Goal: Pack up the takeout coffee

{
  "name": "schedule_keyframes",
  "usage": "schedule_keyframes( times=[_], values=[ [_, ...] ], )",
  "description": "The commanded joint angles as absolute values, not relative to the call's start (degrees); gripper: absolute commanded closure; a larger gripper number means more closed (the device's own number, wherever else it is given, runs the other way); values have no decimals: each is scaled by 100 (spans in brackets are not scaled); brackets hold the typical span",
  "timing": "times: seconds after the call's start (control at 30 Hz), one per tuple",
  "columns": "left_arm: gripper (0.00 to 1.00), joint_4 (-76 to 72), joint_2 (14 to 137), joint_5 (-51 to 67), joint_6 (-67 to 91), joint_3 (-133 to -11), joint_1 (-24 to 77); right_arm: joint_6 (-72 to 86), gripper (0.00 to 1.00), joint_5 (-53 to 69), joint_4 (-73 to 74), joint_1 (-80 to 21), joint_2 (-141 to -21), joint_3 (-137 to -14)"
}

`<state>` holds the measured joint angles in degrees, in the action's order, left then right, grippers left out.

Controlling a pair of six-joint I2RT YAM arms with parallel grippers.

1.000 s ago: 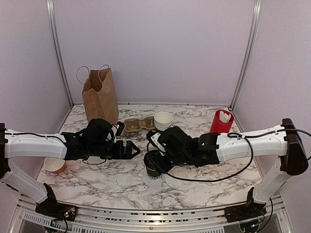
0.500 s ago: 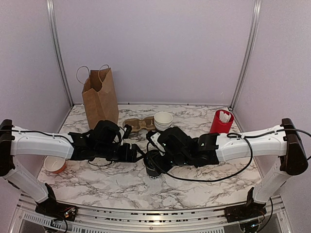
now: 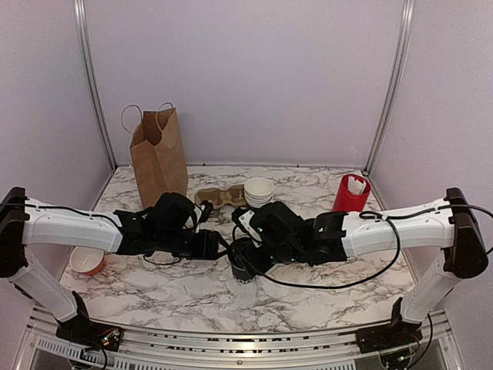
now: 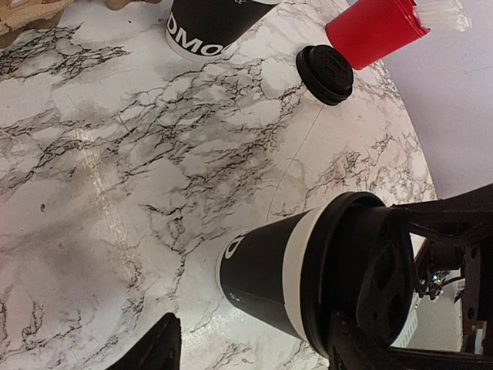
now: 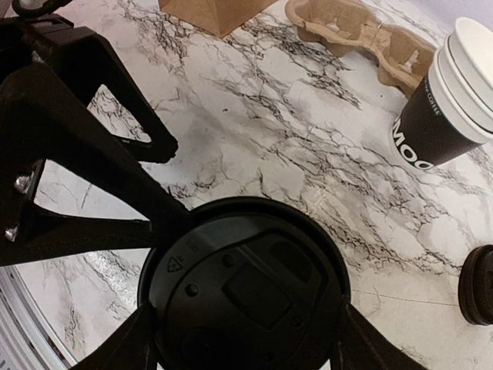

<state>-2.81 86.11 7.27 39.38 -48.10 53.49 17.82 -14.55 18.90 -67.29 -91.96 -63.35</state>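
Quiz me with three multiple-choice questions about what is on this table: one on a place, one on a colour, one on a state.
1. Where does the brown paper bag stand?
A. at the back left
B. at the front right
C. lying flat in the middle

2. What colour is the cup at the far right?
A. red
B. green
C. yellow

3. How is the takeout coffee?
A. tipped over
B. upright with no lid
C. upright with its lid on

Answers: 1 A, the top view shows it near the back wall on the left. 2 A, its side is plainly red. 3 C, the right wrist view looks down on the black lid seated on it.
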Motion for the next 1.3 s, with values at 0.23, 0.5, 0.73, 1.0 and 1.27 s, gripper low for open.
schedule_keyframes(
  times=[0.23,0.5,0.73,1.0,1.27],
  values=[
    [37,105,8975,724,3869,-5008,5396,1968,35,-1243,2311,-6777,-9576,-6262],
    [37,123,9052,668,3976,-4898,5405,2046,35,-1067,2321,-6780,-9826,-6229],
    [37,123,9109,664,4018,-4843,5405,2165,35,-1005,2276,-6817,-9840,-6093],
    [38,124,9137,656,4035,-4852,5418,2278,34,-1244,2457,-6992,-9813,-6090],
    [38,126,9123,616,4052,-4851,5440,2308,33,-1321,2491,-7030,-9784,-6086]
  ],
)
